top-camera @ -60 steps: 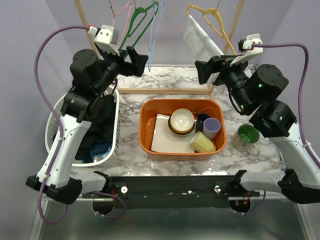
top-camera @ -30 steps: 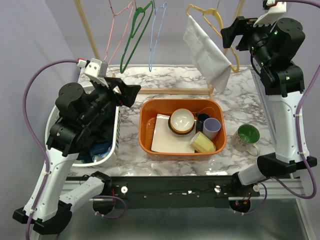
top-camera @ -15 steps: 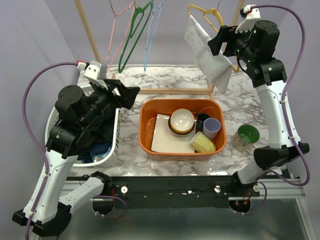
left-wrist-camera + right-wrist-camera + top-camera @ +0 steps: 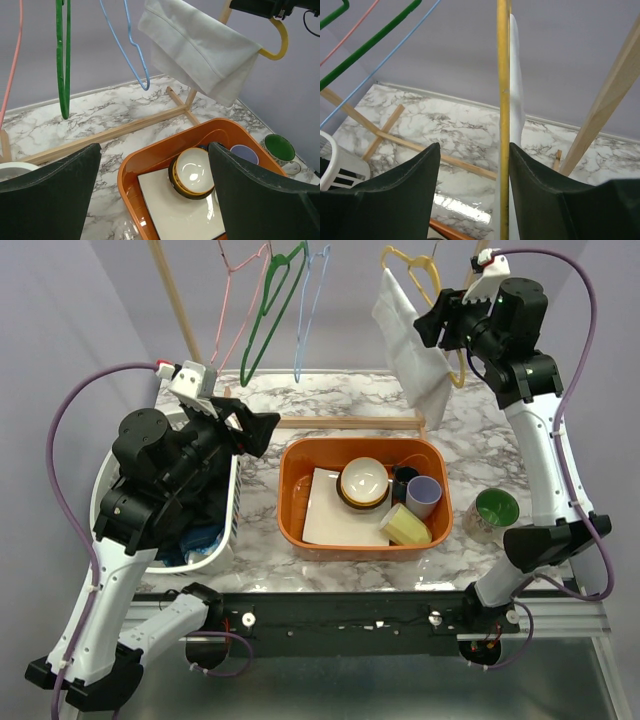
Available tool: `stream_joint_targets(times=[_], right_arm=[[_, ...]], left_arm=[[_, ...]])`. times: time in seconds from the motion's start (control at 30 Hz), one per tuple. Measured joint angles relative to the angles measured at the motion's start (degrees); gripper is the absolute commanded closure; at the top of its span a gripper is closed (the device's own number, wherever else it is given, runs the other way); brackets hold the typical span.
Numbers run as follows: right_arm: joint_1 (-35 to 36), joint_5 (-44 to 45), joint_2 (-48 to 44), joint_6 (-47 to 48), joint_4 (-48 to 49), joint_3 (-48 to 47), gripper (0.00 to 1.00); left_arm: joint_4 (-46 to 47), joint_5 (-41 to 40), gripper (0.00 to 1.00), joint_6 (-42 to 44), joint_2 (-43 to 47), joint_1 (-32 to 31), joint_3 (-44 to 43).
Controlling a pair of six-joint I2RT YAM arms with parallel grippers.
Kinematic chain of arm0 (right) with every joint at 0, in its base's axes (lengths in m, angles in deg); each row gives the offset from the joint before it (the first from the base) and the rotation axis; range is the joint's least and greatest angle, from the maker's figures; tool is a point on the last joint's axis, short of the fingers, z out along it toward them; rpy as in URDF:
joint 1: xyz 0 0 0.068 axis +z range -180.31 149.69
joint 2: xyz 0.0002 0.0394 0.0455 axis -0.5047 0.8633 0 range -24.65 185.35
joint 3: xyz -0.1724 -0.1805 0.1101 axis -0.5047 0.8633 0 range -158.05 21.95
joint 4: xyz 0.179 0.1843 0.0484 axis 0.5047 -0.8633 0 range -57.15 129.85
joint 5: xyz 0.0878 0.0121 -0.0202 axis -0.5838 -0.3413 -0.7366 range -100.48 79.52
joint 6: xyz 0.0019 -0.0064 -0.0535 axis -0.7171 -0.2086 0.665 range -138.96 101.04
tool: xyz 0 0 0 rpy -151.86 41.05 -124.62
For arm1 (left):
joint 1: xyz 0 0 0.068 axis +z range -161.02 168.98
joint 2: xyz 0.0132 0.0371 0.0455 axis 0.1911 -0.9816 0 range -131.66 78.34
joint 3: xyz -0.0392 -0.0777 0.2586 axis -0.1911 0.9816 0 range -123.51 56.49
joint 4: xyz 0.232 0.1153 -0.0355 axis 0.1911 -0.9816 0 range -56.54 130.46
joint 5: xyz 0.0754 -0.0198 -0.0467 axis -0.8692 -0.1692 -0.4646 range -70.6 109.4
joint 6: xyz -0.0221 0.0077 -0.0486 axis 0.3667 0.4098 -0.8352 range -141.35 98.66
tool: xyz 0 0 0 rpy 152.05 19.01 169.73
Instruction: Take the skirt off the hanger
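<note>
A white skirt (image 4: 415,355) hangs folded over a yellow hanger (image 4: 455,365) at the back right of the wooden rack. My right gripper (image 4: 430,325) is raised at the hanger, closing. In the right wrist view the hanger's yellow bar (image 4: 503,100) stands between the fingers of my right gripper (image 4: 474,147), close against the right finger, with the skirt's edge (image 4: 516,95) just behind. My left gripper (image 4: 255,425) is open and empty, well left of the skirt. The left wrist view shows the skirt (image 4: 200,50) and hanger (image 4: 277,42) far ahead of my left gripper (image 4: 155,200).
An orange tub (image 4: 300,530) holds a plate, a bowl and cups. A green mug (image 4: 495,512) stands to its right. A white laundry basket (image 4: 110,475) with dark clothes is on the left. Pink (image 4: 235,310), green (image 4: 270,310) and blue (image 4: 310,310) hangers hang empty.
My right arm has moved down and across to the yellow hanger and closed in on its bar. My left arm drew back and down early on and has stayed still since.
</note>
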Motion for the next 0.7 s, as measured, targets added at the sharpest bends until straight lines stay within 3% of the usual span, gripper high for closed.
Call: stream_joint_targets(times=[0.17,0.37,0.4,0.7], right_arm=[[0.0,0.5,2.2,0.1,1.1,-2.2,0.58],[0.0,1.4,3.1,0.2,2.5,-2.9,0.88],[0.0,1.9,3.1,0.0,2.8,-2.9,0.99],[0.0,2.2,3.0,0.2,4.9,-2.9,0.99]], left_arm=[[0.0,-0.2,0.01,0.2,0.0,0.0,-0.1],[0.0,-0.6,0.01,0.8,0.0,0.0,-0.6],[-0.1,-0.6,0.01,0.9,0.0,0.0,-0.8],[-0.1,-0.6,0.01,1.3,0.1,0.0,-1.2]])
